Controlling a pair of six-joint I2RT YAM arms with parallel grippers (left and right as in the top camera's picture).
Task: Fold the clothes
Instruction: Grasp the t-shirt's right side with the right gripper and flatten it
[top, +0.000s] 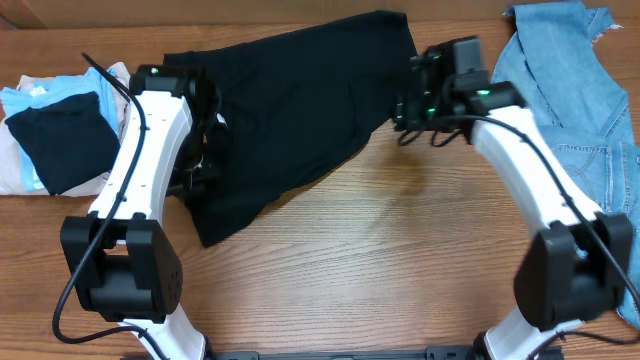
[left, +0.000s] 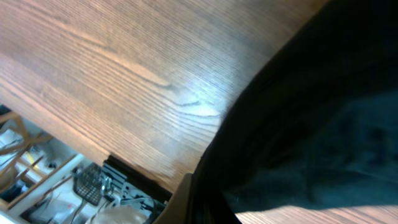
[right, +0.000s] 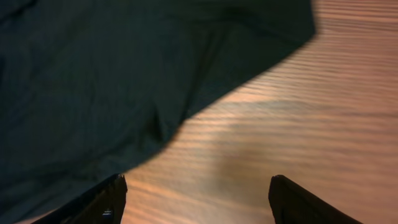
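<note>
The clothes are a black T-shirt (top: 300, 90) lying crumpled across the back middle of the wooden table (top: 380, 250), with one corner trailing toward the front left. My left gripper (top: 203, 165) sits at the shirt's left edge, shut on the cloth. In the left wrist view the black fabric (left: 311, 124) drapes from the jaws and the shut fingers show at the bottom middle. My right gripper (right: 198, 186) hovers open over bare wood just off the shirt's right edge (right: 124, 81), with nothing between its fingertips. In the overhead view the right gripper (top: 405, 112) is at the shirt's right side.
Light-blue denim jeans (top: 570, 90) lie at the back right. A pile of folded garments (top: 50, 130), pale blue, beige and dark, sits at the far left. The table's front edge (left: 93, 152) shows in the left wrist view.
</note>
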